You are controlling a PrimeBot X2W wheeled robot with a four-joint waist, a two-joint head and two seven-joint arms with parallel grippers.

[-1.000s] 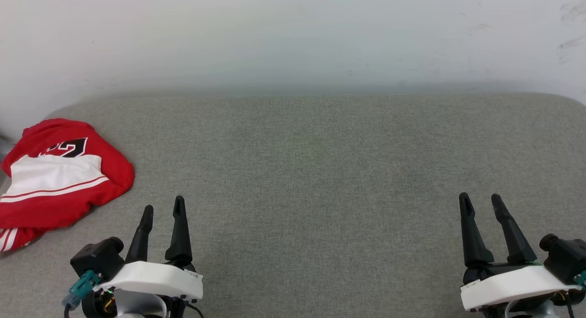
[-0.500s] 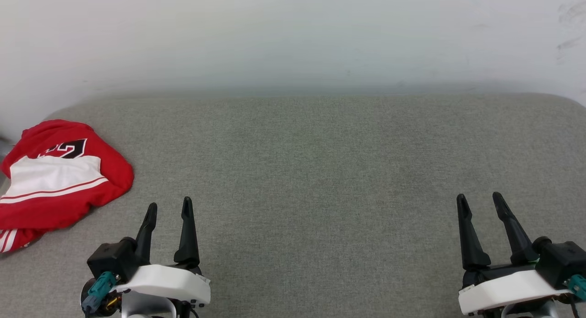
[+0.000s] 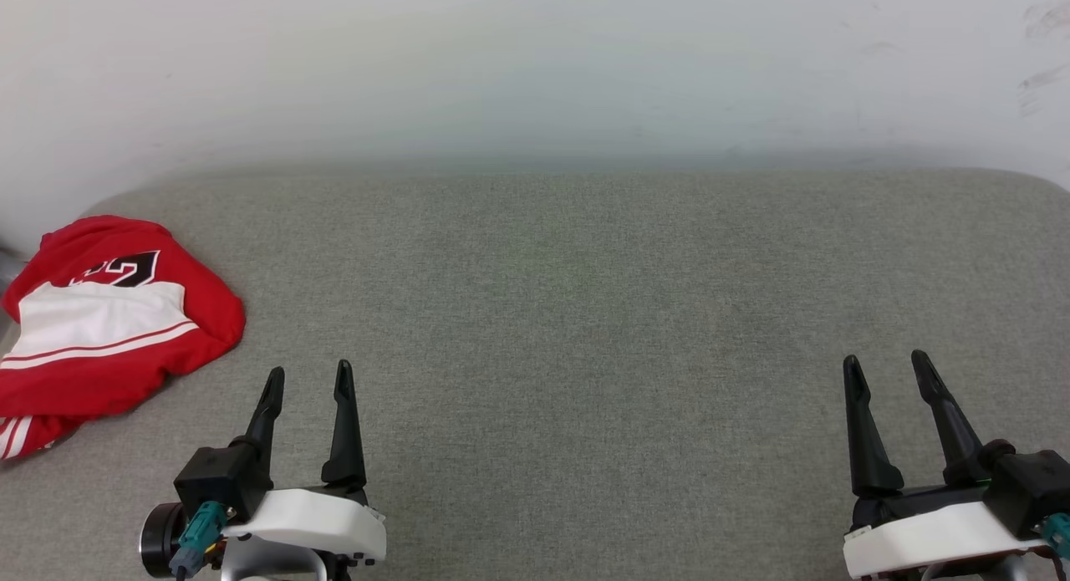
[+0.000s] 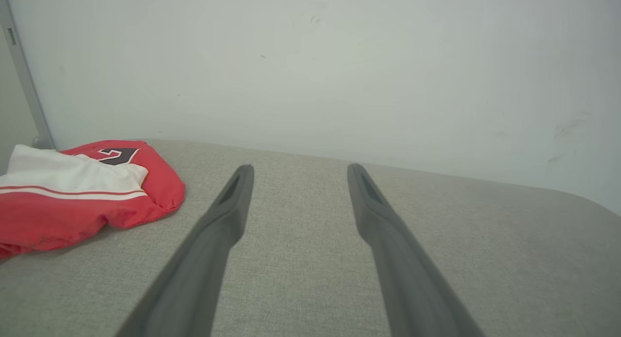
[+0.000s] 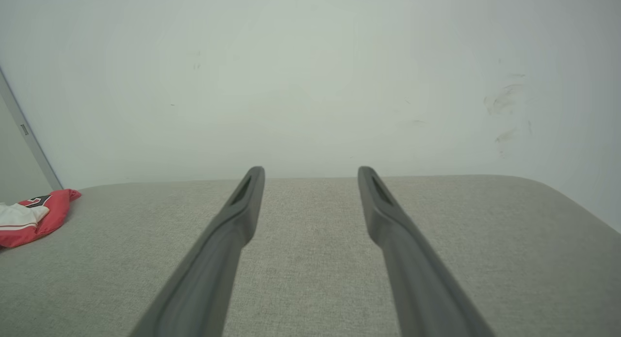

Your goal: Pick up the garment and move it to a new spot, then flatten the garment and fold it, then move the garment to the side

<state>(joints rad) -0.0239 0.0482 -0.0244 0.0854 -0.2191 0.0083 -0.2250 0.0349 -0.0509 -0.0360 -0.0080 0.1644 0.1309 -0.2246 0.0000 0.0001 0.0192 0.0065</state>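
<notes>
The garment (image 3: pixel 109 322), a red jersey shirt with a white striped sleeve on top and part of a black printed number showing, lies bunched at the far left of the grey fabric surface (image 3: pixel 568 313). It also shows in the left wrist view (image 4: pixel 82 191) and small at the left edge of the right wrist view (image 5: pixel 31 218). My left gripper (image 3: pixel 308 379) stands open at the lower left, to the right of the garment and apart from it, with nothing between its fingers. My right gripper (image 3: pixel 886 368) stands open and empty at the lower right.
A pale wall (image 3: pixel 535 63) rises directly behind the grey surface. A grey upright strip (image 4: pixel 24 80) runs along the wall at the left, just behind the garment. The surface's back right corner (image 3: pixel 1028 184) is rounded.
My left gripper has shifted a little to the right and turned slightly. My right gripper has turned slightly. The garment has not moved.
</notes>
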